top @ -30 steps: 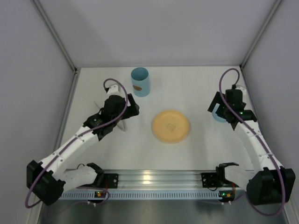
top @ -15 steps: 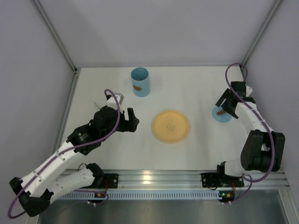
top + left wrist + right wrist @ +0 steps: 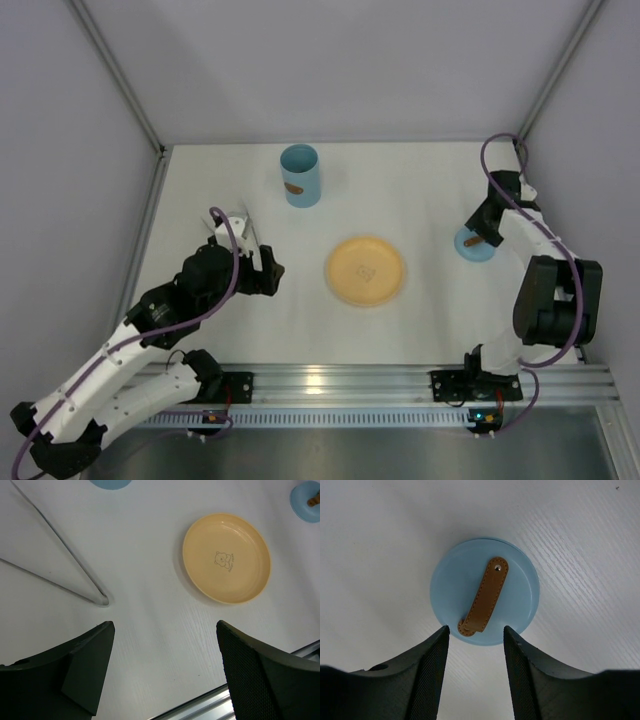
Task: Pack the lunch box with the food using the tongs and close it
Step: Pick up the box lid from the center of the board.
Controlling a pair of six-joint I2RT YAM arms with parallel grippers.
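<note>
The light blue lunch box (image 3: pixel 300 175) stands upright at the back of the table. Its round blue lid (image 3: pixel 485 597) with a brown strap lies flat at the right, also seen as the lid (image 3: pixel 476 243). My right gripper (image 3: pixel 476 629) hovers over the lid's back right edge, jaws partly narrowed, nothing between them. The silvery tongs (image 3: pixel 101 599) lie flat in a narrow V, ahead and left of my left gripper (image 3: pixel 164 626), which is wide open and empty. The food shows in no view.
A yellow-orange plate (image 3: pixel 366 270) with a small bear print sits mid-table and looks empty; it is also in the left wrist view as the plate (image 3: pixel 226 557). An aluminium rail (image 3: pixel 340 385) runs along the near edge. Grey walls enclose three sides.
My left arm has drawn back toward the near left, off the tongs. My right arm has swung over the lid and its jaws have narrowed a good deal.
</note>
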